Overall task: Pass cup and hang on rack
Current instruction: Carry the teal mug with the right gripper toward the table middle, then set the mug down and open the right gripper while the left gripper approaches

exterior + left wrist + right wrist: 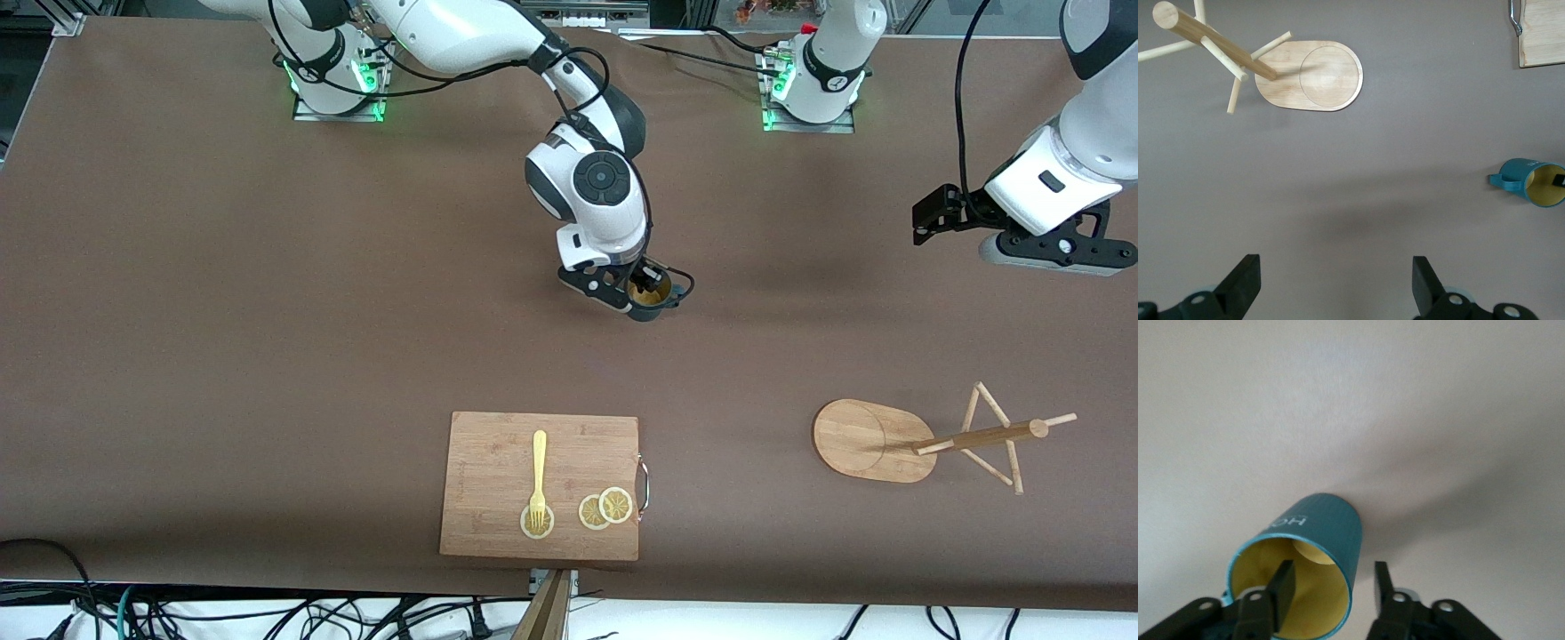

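The dark teal cup (660, 307) with a yellow inside stands upright on the table near its middle, its handle toward the left arm's end. My right gripper (645, 289) is open at its rim. In the right wrist view the gripper (1331, 570) has one finger inside the cup (1321, 523) and one outside, with gaps on both sides of the wall. The bamboo rack (978, 437) stands nearer the front camera, toward the left arm's end. My left gripper (1058, 256) waits open and empty in the air over that end. The left wrist view shows this gripper (1337, 267), the rack (1308, 73) and the cup (1521, 180).
A rectangular wooden cutting board (498, 453) lies near the table's front edge, carrying a yellow fork (538, 476) and lemon slices (606, 508). Its corner shows in the left wrist view (1541, 33). Bare brown table lies between the cup and the rack.
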You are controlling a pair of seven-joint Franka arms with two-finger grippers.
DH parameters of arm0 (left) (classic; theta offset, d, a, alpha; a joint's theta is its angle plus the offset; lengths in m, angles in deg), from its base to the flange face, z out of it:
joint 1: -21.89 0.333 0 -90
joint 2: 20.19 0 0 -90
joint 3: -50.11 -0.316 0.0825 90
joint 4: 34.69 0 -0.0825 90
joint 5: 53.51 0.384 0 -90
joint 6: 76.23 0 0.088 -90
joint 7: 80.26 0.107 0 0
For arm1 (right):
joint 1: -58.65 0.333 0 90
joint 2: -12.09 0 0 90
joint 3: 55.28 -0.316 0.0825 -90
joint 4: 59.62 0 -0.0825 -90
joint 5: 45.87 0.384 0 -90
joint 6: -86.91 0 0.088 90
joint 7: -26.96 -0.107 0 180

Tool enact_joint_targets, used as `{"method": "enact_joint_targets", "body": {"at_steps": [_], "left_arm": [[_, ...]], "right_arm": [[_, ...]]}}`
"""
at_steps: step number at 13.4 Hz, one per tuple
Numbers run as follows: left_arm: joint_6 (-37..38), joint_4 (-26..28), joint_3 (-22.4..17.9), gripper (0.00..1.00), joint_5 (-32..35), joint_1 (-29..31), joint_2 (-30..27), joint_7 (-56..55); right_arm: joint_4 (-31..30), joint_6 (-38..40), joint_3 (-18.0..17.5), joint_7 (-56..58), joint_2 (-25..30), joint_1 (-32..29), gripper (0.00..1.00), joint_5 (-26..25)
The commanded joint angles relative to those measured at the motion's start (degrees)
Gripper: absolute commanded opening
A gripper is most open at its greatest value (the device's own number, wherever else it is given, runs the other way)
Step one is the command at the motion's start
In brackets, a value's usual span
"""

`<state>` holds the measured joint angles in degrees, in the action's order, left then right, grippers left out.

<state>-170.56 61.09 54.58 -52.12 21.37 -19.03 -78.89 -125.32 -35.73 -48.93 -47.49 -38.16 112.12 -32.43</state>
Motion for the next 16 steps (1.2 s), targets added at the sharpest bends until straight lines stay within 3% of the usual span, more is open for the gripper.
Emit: {"method": "enact_joint_targets", "body": {"at_steps": [1, 2, 5, 7, 12, 14, 16], "left_arm": [[3.1, -2.3, 0.3, 1.0, 0.7, 0.3, 2.3, -0.1], [4.3, -2.8, 0.4, 1.0, 0.6, 0.0, 2.9, -0.1], [5.4, -2.5, 0.5, 1.0, -4.8, -0.1, 3.8, 4.1], [8.2, -2.5, 0.5, 1.0, -7.3, 0.0, 5.2, 13.8], [7.3, 0.5, 1.2, 1.0, -11.9, -0.6, 10.7, 39.3], [4.6, 3.4, 1.4, 1.0, -16.7, 0.2, 11.4, 46.8], [-3.0, 9.9, 1.4, 1.0, -23.0, 1.2, 11.4, 58.3]], "right_arm": [[-0.3, 6.8, 0.0, 3.9, 5.5, -3.2, 0.88, 0.3], [-0.4, 8.8, 0.0, 7.2, 7.7, -4.4, 1.0, 0.2], [-2.5, 17.8, 2.7, 14.5, 14.5, -8.6, 1.0, 0.2], [-3.8, 21.6, 8.9, 16.9, 18.2, -8.6, 1.0, 0.2], [-6.3, 32.0, 18.5, 35.9, 26.9, -10.1, 1.0, 0.9], [-11.1, 34.3, 22.9, 44.7, 32.4, -10.1, 1.0, 0.9], [-14.8, 35.2, 27.7, 50.5, 35.3, -10.1, 1.0, 0.3]]}}
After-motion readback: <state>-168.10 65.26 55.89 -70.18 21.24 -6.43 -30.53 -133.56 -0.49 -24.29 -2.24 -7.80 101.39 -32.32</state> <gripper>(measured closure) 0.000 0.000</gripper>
